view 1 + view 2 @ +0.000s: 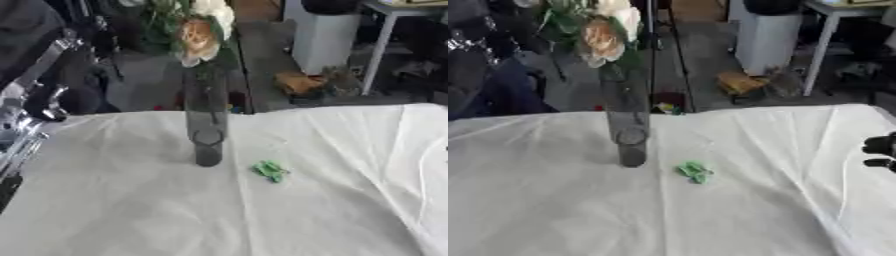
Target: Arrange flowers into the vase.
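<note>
1. The left arm (26, 112) comes in at the left edge of the left eye view, silver and black, lying along the table's (131, 210) near-left side. Its hand is not clearly shown, so I cannot tell whether the fingers are apart or together.

2. The vase (206, 125) stands upright on the white-covered table, left of centre and toward the far edge. It is a tall, dark, see-through tube with its long axis vertical.

3. The flowers (199, 35) already sit in the vase: a peach bloom and a white one with green leaves, heads above the rim and stems running down inside.

4. A small green scrap (270, 170), probably a leaf or a bit of stem, lies flat on the cloth just beside the vase's foot, to its right and slightly nearer the robot. It touches nothing.

5. The right hand (881, 151) shows only in the right eye view, at the right edge, as a few dark fingers. They look curled and hold nothing visible.

6. The relation that matters: the vase and the green scrap lie between the two arms. The scrap sits on the vase's right side, so the right hand would reach it by moving left across open cloth, well apart from it now. The left arm would have to pass the vase first, risking a knock.

7. With the blooms in the vase, the task looks nearly done.
</note>
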